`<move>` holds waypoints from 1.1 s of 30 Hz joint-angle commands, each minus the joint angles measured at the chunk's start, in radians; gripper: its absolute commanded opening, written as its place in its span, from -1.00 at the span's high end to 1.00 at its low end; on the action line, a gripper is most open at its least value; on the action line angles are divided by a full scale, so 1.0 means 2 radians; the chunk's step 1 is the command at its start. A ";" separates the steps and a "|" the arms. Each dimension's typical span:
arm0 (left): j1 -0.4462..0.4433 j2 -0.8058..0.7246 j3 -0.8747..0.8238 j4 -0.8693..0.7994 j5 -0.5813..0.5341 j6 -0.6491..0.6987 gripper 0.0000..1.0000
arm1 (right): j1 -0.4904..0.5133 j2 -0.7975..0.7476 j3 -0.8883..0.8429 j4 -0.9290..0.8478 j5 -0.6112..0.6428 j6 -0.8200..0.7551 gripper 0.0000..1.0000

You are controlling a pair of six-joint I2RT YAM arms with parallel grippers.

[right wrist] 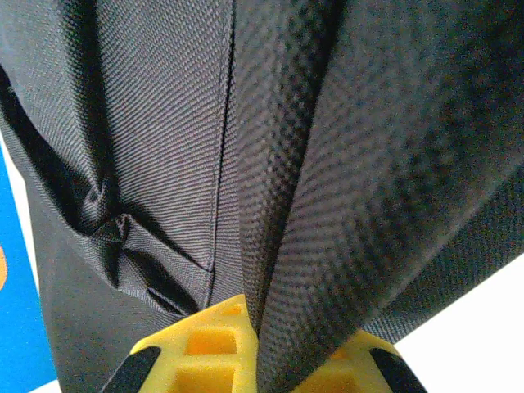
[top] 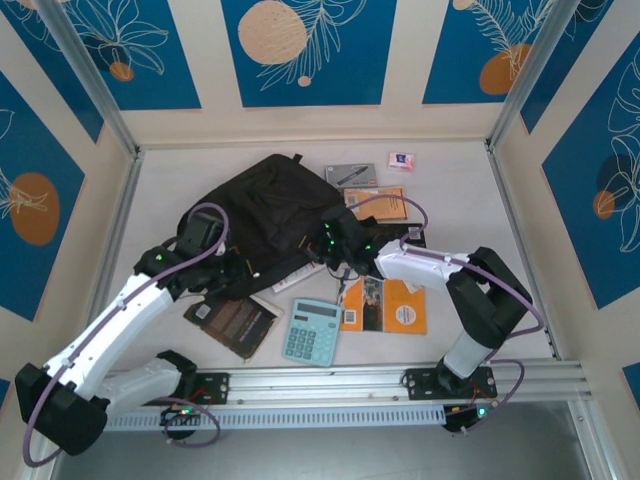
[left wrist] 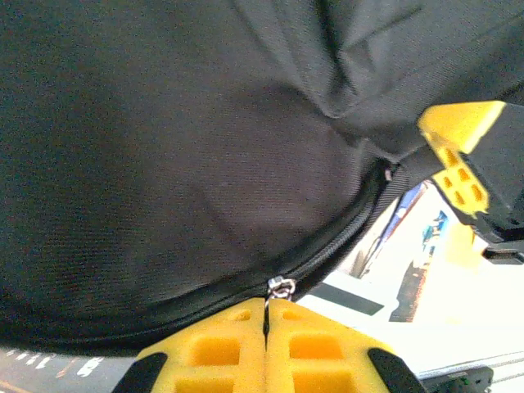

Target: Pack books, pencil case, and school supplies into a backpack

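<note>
Mid-table, slumped: black backpack [top: 262, 215]. Clamps a fold of its fabric in the right gripper [right wrist: 260, 323], squeezed tight; pinches its zip pull [left wrist: 280, 286] in the left gripper [left wrist: 265, 315], fully clenched. Just beside its near edge: orange books [top: 385, 305], brown book [top: 235, 322], teal calculator [top: 311, 331]. Off its right side, toward the back: grey pencil case [top: 351, 175], tiny eraser [top: 401, 159].

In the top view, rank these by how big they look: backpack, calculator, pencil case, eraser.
1. backpack
2. calculator
3. pencil case, though it lies farther from the camera, so its gap to the calculator is unsure
4. eraser
</note>
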 commanded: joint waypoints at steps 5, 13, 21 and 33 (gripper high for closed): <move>0.039 -0.042 -0.006 -0.099 -0.023 0.057 1.00 | -0.058 0.013 -0.002 -0.030 -0.004 -0.053 1.00; 0.045 -0.047 0.000 -0.077 -0.075 0.071 1.00 | -0.134 0.032 0.024 -0.064 -0.088 -0.139 1.00; 0.035 0.016 -0.001 0.043 0.056 0.064 1.00 | -0.154 0.037 0.091 -0.154 -0.146 -0.202 0.08; -0.023 0.078 0.091 0.068 0.098 0.045 1.00 | -0.064 -0.048 0.115 -0.311 -0.080 -0.030 -0.49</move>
